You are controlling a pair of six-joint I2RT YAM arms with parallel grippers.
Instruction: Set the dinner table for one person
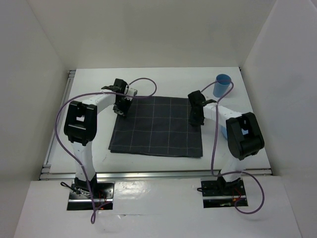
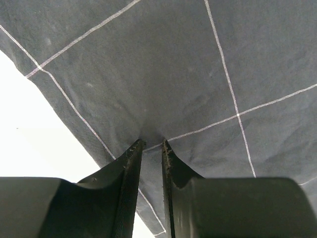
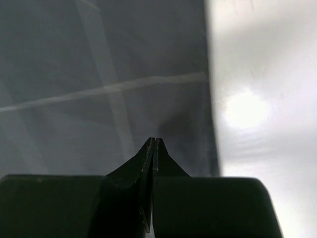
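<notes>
A dark grey checked cloth mat (image 1: 156,126) lies flat in the middle of the white dinner table (image 1: 148,79). My left gripper (image 1: 122,108) is at the mat's back left corner. In the left wrist view its jaws (image 2: 152,144) stand a narrow gap apart, with the tips touching the mat (image 2: 173,74), which creases around them. My right gripper (image 1: 195,118) is over the mat's back right corner. In the right wrist view it (image 3: 154,140) is shut with nothing between the tips, just inside the mat's (image 3: 74,74) right edge.
A blue cup (image 1: 222,85) stands upright at the back right of the table, beyond the right arm. White walls enclose the table on three sides. A metal rail (image 1: 54,134) runs along the left and near edges. Purple cables loop off both arms.
</notes>
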